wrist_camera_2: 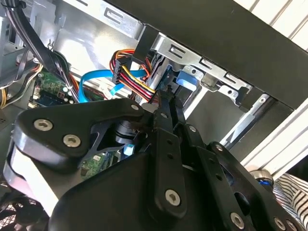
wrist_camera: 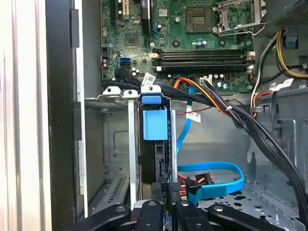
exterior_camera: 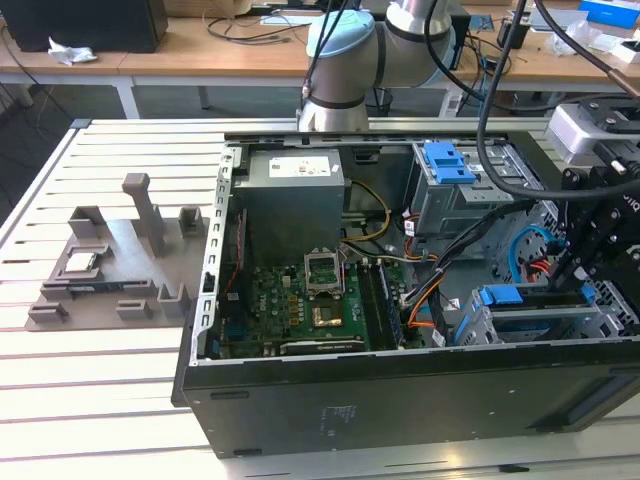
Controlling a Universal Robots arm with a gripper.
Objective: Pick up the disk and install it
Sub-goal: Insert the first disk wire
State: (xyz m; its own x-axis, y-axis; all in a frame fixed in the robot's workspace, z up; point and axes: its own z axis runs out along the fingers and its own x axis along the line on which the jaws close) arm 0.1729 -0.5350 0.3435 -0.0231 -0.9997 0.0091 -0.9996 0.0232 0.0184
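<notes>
Standing edge-on in the bay, one disk (wrist_camera: 155, 126).

Exterior view looks down from above at the open computer case (exterior_camera: 400, 300) on the slatted table (exterior_camera: 100, 400). Both wrist views sit close inside the case, sharing the blue cable (wrist_camera_2: 96, 79) (wrist_camera: 211, 185) near the drive cage (wrist_camera: 120, 144).

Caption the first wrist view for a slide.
Gripper at the blue-framed disk standing in the case's drive cage, motherboard beyond.

White slatted table (exterior_camera: 110, 390), wooden desks (exterior_camera: 180, 50) behind
</notes>
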